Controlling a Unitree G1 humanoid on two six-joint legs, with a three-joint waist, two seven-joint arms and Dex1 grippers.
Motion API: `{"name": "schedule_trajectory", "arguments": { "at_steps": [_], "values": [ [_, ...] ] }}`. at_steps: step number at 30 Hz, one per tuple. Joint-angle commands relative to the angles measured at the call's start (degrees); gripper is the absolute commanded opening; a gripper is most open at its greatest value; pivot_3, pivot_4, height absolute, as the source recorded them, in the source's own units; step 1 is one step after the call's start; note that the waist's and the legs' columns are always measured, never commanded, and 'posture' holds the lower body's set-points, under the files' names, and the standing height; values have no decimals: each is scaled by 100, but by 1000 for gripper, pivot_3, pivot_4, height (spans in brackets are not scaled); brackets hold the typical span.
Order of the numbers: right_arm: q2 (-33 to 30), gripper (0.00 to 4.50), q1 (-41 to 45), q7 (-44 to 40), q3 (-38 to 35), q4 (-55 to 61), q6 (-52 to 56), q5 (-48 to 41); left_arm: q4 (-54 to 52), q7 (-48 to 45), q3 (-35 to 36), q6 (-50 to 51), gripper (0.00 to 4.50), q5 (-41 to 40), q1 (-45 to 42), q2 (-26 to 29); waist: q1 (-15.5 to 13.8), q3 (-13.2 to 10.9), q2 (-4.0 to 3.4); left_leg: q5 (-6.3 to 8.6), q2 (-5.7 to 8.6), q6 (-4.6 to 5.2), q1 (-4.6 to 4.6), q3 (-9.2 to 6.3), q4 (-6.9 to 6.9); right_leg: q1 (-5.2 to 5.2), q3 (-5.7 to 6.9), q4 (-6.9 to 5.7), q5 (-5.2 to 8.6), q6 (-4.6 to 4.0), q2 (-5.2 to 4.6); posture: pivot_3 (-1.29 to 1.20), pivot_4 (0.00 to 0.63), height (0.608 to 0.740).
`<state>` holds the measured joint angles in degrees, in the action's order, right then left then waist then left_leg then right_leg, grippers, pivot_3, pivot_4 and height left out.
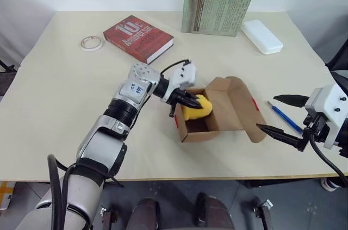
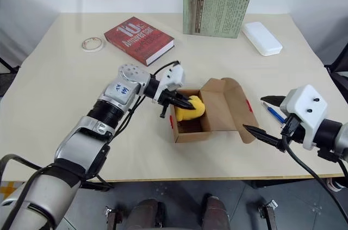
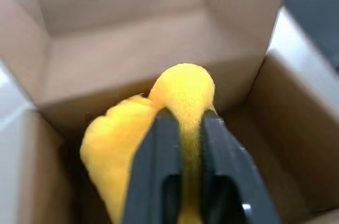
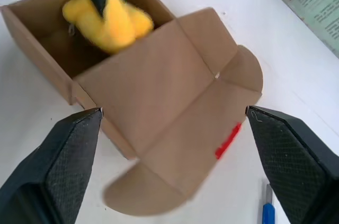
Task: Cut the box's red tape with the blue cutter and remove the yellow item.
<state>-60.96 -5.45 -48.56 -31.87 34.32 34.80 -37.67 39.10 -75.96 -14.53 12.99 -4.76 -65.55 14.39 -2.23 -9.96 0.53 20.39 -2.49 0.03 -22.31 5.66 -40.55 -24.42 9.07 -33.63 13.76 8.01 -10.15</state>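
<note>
We see the box [image 1: 209,116] standing open near the middle of the counter [image 1: 65,88], its lid flap folded back toward our right with the red tape [image 1: 255,103] on the flap's outer edge. Our left end effector [image 1: 187,101] reaches into the box from the left side and its two fingers are clamped on the yellow item [image 1: 197,109] — the left wrist view shows the soft yellow stuff squeezed between them, partly raised above the box walls. Our right end effector [image 1: 280,116] hovers just to the right of the flap, fingers wide apart and holding nothing. The blue cutter [image 1: 285,117] lies on the counter just beside it — between its fingers as seen from the head.
</note>
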Motion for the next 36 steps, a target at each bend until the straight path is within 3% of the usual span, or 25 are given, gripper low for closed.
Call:
{"name": "schedule_trajectory", "arguments": {
  "at_steps": [1, 5, 13, 19, 26, 27, 36],
  "values": [
    [123, 4500, 22, -360, -299, -61, -277, -82, -960, -90, 521, 815, 29, -715, -63, 99, 0, 0, 0, 0, 0, 0, 0, 0, 0, 0, 0, -1, 0, 0, 0, 0, 150, 740],
    [515, 4500, 250, -764, -259, -351, -689, -398, -1547, 381, 1123, 1625, 29, -1287, -28, 168, 17, 0, 0, 0, 0, 0, 3, -2, -4, 1, -1, -7, 0, 1, 0, 0, 150, 740],
    [461, 4500, 651, -984, 124, -772, -871, -174, -2192, 1561, 2017, 2549, 29, -1743, 136, 644, 71, 0, 0, 0, -2, 0, 7, -4, -20, 6, -4, -20, 0, 1, 0, 0, 150, 740],
    [468, 4500, 1141, -1220, 593, -1231, -991, -66, -2491, 2903, 2093, 2399, 29, -634, 1372, 2123, 167, 3, -6, -2, -3, -5, 31, 5, 4, 5, -14, -26, 0, 1, 1, 0, 150, 740],
    [527, 4500, 1952, -1488, 1324, -1879, -1188, 189, -2753, 3081, 2020, 2601, 29, -545, 2238, 2660, 27, -7, 11, -1, -5, -4, 2, -11, -30, 4, -9, -24, 0, 1, 3, 0, 150, 740],
    [520, 4500, 2072, -1557, 1422, -1997, -1235, 237, -2916, 3033, 2005, 2659, 630, -595, 2296, 2692, 15, -7, 11, 1, -4, -3, -1, -11, -38, 5, -9, -24, 0, 1, 3, 0, 150, 740],
    [472, 4500, 2524, -1890, 1659, -2511, -1408, 433, -3824, 2706, 2296, 3175, 3424, -1163, 2647, 3047, 110, -8, 10, 5, -5, -3, 6, -9, -37, 7, -11, -30, -1, 2, 4, 0, 150, 740]
  ]
}}
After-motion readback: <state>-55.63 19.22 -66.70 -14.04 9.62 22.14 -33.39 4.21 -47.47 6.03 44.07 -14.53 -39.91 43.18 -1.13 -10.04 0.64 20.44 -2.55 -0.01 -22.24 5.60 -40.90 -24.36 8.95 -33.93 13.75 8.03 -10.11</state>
